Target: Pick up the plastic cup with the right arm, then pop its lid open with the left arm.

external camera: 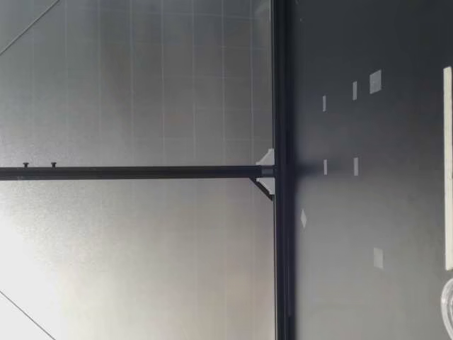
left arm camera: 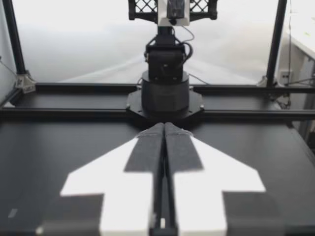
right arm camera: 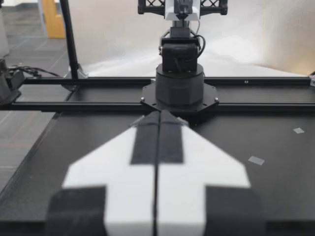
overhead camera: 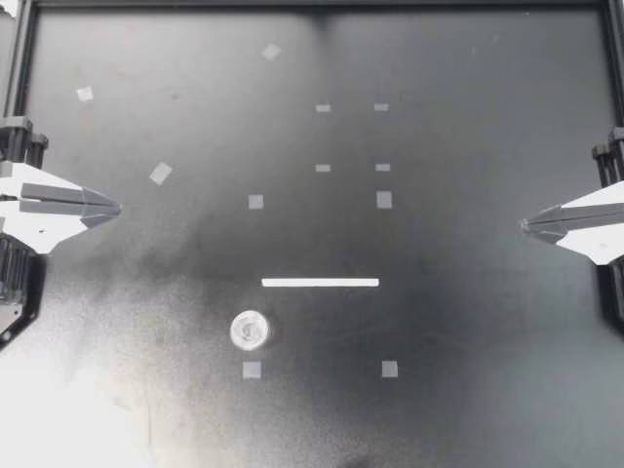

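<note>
Table (overhead camera: 468,390): matte black, dark frame rail around it, both arms parked at opposite sides.

Left gripper (overhead camera: 115,208): at the table's left edge, pointing inward, fingers pressed together with nothing between them. The left wrist view confirms it: tips (left arm camera: 164,126) meet in a closed wedge over bare table, with the right arm's base (left arm camera: 165,93) straight ahead across the table.

Right gripper (overhead camera: 525,225): mirror case at the right edge, fingers together and empty. In the right wrist view the tips (right arm camera: 159,114) are closed on a single seam, facing the left arm's base (right arm camera: 179,88).

White strip (overhead camera: 320,283): long, thin and plain, flat on the table about midway between the two grippers. It also shows in the low view (external camera: 447,166).

Clear round piece (overhead camera: 250,331): translucent, sits on the table just off the strip's left end without touching it, between the strip and one tape square. It is closer to the left gripper than to the right, but well apart from both. In the low view only its edge shows (external camera: 447,308).

Tape squares (overhead camera: 384,199): small pale patches scattered over the table, all plain. I can't read any lettering on them or on the strip.
</note>
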